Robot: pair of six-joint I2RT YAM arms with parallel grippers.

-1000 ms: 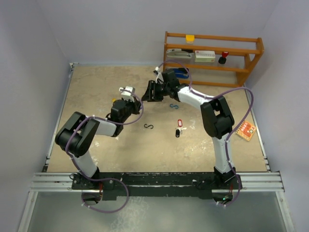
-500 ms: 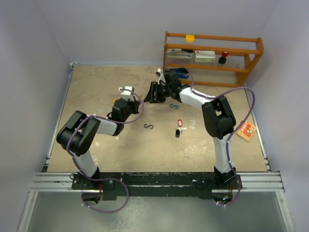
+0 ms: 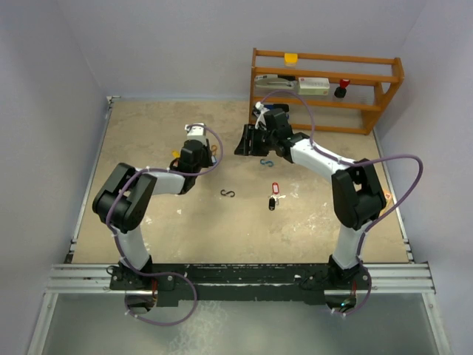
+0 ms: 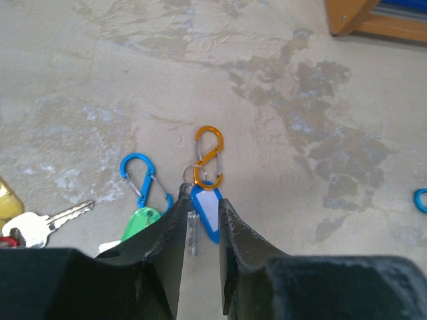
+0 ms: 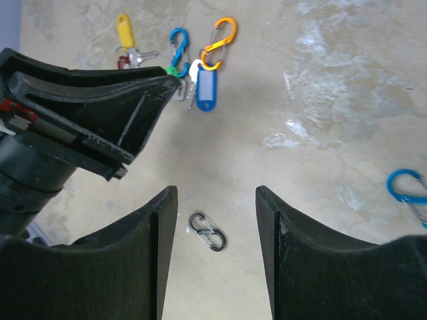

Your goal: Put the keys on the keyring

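Several keys lie at the back left of the table. In the left wrist view a blue-tagged key hangs from an orange S-shaped keyring clip. My left gripper hovers over that tag, jaws a little apart and holding nothing. Beside it lie a green-tagged key on a blue clip, a bare silver key and a yellow tag. My right gripper is open and empty above a black S-clip. A red-tagged key and a black fob lie mid-table.
A wooden shelf with small items stands at the back right. Another blue clip lies just below my right gripper. The black S-clip sits between the two arms. Walls close in the table on three sides.
My left gripper has moved toward the back and parted its jaws slightly over the blue-tagged key. The right arm has swung to the right, away from the left one.
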